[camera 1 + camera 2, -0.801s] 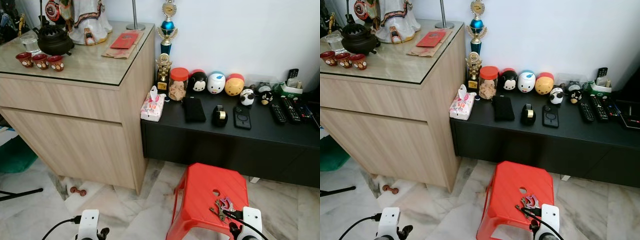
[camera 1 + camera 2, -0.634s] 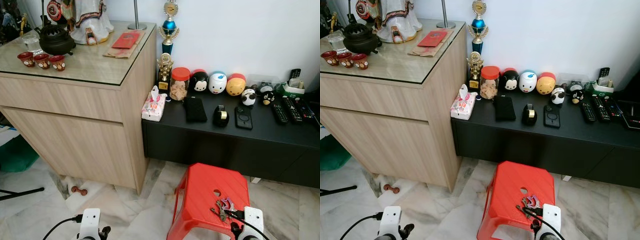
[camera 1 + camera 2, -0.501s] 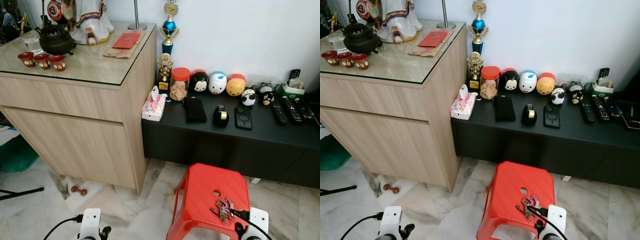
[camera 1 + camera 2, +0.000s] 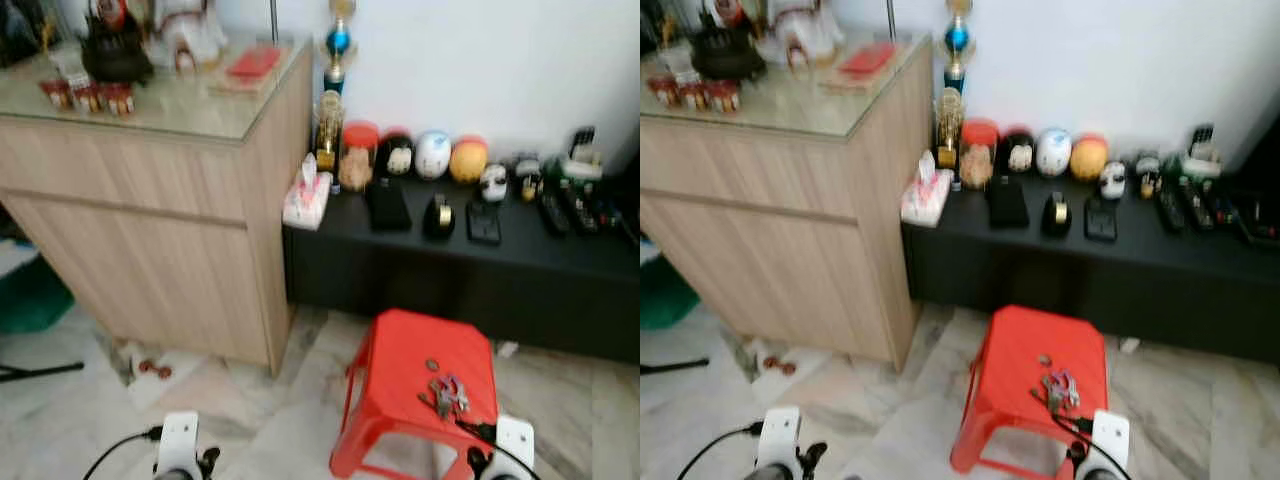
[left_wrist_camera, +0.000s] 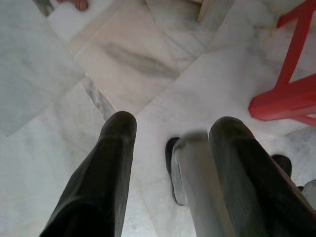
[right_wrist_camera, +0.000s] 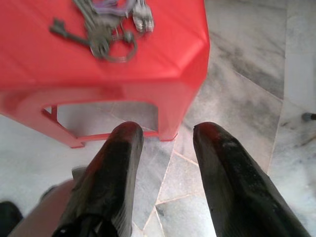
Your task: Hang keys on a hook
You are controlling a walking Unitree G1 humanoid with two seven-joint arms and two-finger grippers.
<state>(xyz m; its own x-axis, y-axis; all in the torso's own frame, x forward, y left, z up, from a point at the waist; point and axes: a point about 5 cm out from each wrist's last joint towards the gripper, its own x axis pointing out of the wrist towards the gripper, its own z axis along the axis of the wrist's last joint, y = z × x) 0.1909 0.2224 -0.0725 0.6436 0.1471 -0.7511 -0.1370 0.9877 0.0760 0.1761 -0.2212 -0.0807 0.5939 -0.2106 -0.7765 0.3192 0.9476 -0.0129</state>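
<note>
While keys lie on red stool, right end effector hovers open.

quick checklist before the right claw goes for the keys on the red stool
1. Keys lie loose on top of the red stool, nothing over them: ok.
2. Right claw open and empty: ok.
3. Right claw at the keys: not ok, it hangs short of the stool's near edge and about level with the seat.
4. Left claw open, over bare marble floor, out of the way: ok.
5. Head views sharp enough to aim: not ok, both blurred.
6. Hook located: cannot tell.
</note>
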